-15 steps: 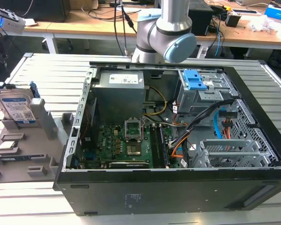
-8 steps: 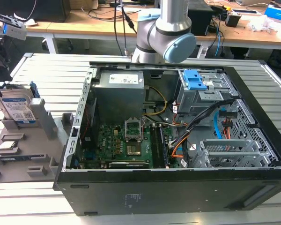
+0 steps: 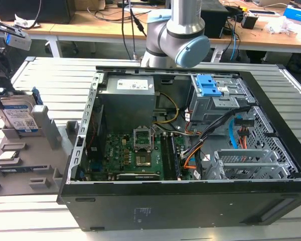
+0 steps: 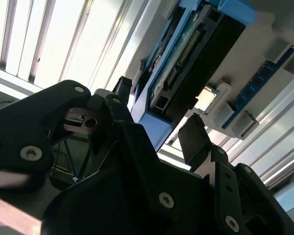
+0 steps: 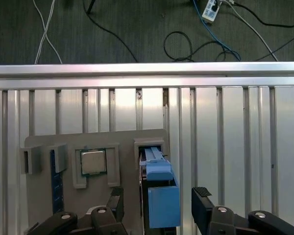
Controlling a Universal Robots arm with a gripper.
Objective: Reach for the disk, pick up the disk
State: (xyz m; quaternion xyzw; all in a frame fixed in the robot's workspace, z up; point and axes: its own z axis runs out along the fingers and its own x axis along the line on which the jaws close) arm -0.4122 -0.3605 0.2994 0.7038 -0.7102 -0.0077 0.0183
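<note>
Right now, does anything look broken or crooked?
Nothing looks broken, spilled or crooked. The silver-grey hard drive with blue plastic rails stands upright in its slot on the flat grey holder tray, with the open black pincer either side of it.

An open black computer case lies on the slatted metal worktop, showing a grey power-supply box, a green motherboard and blue drive caddies. At the exterior view's left sits a grey holder tray with a processor chip in one recess.
</note>
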